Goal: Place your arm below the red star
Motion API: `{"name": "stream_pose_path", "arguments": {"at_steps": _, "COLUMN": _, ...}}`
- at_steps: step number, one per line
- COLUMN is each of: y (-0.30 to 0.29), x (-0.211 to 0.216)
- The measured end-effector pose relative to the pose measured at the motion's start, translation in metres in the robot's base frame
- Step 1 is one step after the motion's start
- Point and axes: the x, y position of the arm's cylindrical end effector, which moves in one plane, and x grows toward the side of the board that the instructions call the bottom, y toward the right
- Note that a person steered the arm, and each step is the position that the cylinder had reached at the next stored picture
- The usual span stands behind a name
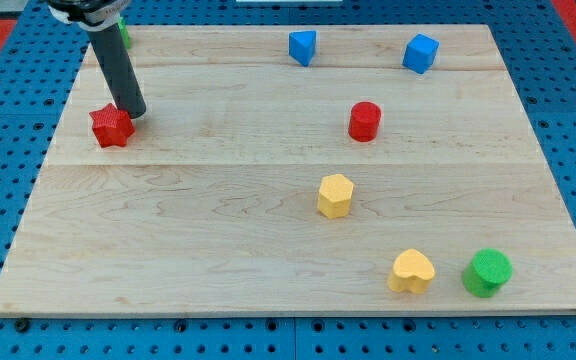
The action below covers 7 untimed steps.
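Note:
The red star point(110, 127) lies on the wooden board point(218, 230) near the view's left edge, in the upper part. My tip point(134, 113) rests on the board at the star's upper right corner, touching or almost touching it. The dark rod rises from there toward the view's top left.
A blue triangular block point(302, 47) and a blue cube point(420, 53) sit near the view's top. A red cylinder point(364, 121), a yellow hexagon point(335, 195), a yellow heart point(411, 271) and a green cylinder point(488, 273) lie to the right. A green block point(125, 33) peeks behind the rod.

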Motion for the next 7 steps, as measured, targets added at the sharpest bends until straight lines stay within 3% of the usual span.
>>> {"name": "stream_pose_path", "arguments": {"at_steps": 2, "y": -0.007, "x": 0.031}}
{"name": "stream_pose_path", "arguments": {"at_steps": 4, "y": 0.100, "x": 0.058}}
{"name": "stream_pose_path", "arguments": {"at_steps": 7, "y": 0.100, "x": 0.058}}
